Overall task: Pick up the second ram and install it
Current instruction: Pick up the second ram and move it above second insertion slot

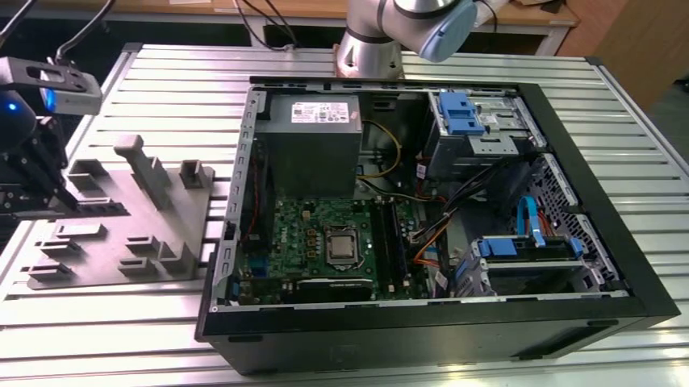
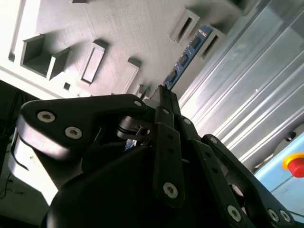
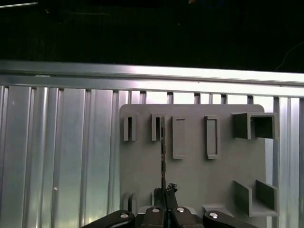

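Observation:
The second ram (image 3: 163, 156) is a thin dark board seen edge-on in the first wrist view, lying along the grey fixture plate (image 3: 194, 175) between two of its slot blocks. In the second wrist view the ram (image 2: 186, 53) looks blue with dark chips. My gripper (image 3: 164, 194) is shut on the ram's near end, and its black fingers (image 2: 164, 107) meet around the board. In the exterior view the gripper (image 1: 54, 200) hangs over the fixture plate (image 1: 108, 242) at the exterior view's left. The motherboard (image 1: 312, 230) lies in the open computer case (image 1: 603, 234).
Upright grey blocks (image 1: 145, 169) rise from the fixture plate. The case holds a power supply (image 1: 312, 137), blue drive brackets (image 1: 457, 113) and loose cables (image 1: 453, 210). Everything rests on a ribbed aluminium table (image 1: 173, 89). A red button (image 2: 295, 164) sits beyond the table edge.

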You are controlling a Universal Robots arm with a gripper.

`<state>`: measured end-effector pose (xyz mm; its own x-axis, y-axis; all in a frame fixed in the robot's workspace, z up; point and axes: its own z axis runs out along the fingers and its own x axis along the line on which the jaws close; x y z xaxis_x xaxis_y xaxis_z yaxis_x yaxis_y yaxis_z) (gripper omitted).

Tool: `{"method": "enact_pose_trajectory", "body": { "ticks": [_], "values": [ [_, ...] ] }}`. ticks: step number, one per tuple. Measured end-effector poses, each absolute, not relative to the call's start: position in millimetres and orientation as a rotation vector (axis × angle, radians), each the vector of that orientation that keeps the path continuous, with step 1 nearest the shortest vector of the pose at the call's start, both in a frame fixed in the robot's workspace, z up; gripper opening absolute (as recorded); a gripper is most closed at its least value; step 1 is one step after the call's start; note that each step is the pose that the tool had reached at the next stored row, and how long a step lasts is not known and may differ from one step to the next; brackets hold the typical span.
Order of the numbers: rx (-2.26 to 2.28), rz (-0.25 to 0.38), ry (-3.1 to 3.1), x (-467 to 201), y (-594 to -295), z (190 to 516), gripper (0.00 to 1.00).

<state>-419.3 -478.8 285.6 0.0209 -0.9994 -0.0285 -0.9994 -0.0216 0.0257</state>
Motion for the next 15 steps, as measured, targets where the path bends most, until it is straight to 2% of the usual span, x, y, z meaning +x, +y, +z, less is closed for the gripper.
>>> {"method": "enact_pose_trajectory", "body": {
  "ticks": [15],
  "values": [
    [-2.241,0.055,2.194,-419.3,-478.8,321.7,0.11]
  ]
}}
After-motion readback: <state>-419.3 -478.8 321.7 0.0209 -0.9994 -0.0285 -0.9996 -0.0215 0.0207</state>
